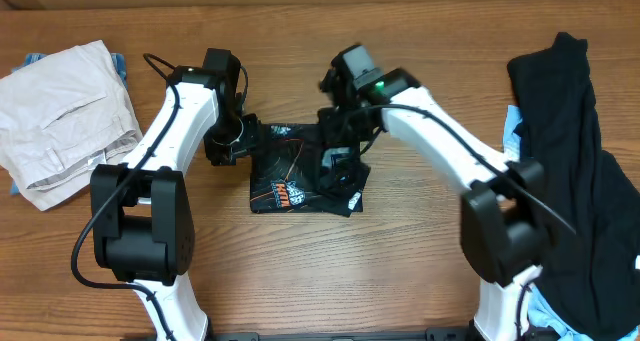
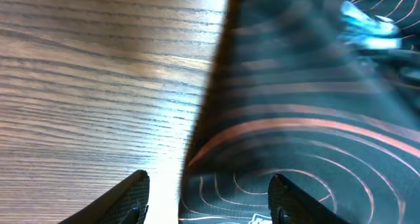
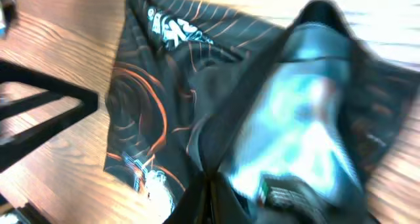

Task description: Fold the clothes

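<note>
Where the two arms meet at the middle of the worktop [image 1: 400, 281], the jersey [image 1: 290, 176] lies folded into a small squarish bundle, black with thin orange-tan contour lines curving across it. A white-and-orange logo [image 1: 289, 193] sits near its front edge and white lettering [image 3: 167, 30] shows by one corner, both too blurred to read. The left fingers [image 2: 134, 198] stand apart over the bundle's left edge, gripping nothing, while the right fingers [image 1: 324, 140] are clenched on a raised pinch of its cloth.
</note>
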Robot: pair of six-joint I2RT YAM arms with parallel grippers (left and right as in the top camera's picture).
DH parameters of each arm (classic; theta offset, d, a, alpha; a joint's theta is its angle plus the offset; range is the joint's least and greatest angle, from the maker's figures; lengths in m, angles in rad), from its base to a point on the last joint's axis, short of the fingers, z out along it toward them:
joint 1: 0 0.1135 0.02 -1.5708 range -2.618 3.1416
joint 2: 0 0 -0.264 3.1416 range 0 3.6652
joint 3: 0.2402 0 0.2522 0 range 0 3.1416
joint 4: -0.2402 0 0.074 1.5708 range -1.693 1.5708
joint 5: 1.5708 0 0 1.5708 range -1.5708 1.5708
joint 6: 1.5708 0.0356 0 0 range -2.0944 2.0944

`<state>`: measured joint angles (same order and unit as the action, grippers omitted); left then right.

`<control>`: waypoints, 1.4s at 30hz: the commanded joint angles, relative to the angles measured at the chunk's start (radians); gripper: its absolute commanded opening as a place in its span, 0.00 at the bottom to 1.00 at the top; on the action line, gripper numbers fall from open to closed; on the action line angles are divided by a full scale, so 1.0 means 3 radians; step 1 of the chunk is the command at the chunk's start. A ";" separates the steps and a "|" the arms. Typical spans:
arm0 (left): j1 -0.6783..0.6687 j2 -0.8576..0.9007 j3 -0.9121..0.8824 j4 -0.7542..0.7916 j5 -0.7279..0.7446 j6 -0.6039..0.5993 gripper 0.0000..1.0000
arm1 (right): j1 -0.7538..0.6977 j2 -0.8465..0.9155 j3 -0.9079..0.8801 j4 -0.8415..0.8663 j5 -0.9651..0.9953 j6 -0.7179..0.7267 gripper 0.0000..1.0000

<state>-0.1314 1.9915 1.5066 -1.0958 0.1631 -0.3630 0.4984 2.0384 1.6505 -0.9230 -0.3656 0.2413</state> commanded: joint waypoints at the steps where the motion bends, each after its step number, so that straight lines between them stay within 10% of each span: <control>1: -0.0029 -0.0072 -0.0027 -0.0011 -0.0031 0.0065 0.61 | -0.0083 -0.0205 0.0095 -0.0244 0.0352 -0.0033 0.04; 19: -0.0345 -0.0072 -0.0028 0.0117 -0.0058 0.0062 0.60 | -0.0092 -0.0108 -0.0023 -0.0627 0.0636 -0.0033 0.04; 31: -0.0666 -0.0071 -0.0280 0.0615 -0.0018 0.0061 0.34 | -0.0092 -0.0107 -0.0024 -0.0821 0.0735 -0.0008 0.04; 42: -0.0722 -0.0071 -0.0858 0.1230 -0.0033 0.0064 0.33 | -0.0098 -0.0104 -0.0348 -0.1057 0.1055 0.0181 0.05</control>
<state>-0.3473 1.9732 1.3048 -0.7433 0.1619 -0.3592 0.4728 1.9945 1.6047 -1.2301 -0.1329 0.2504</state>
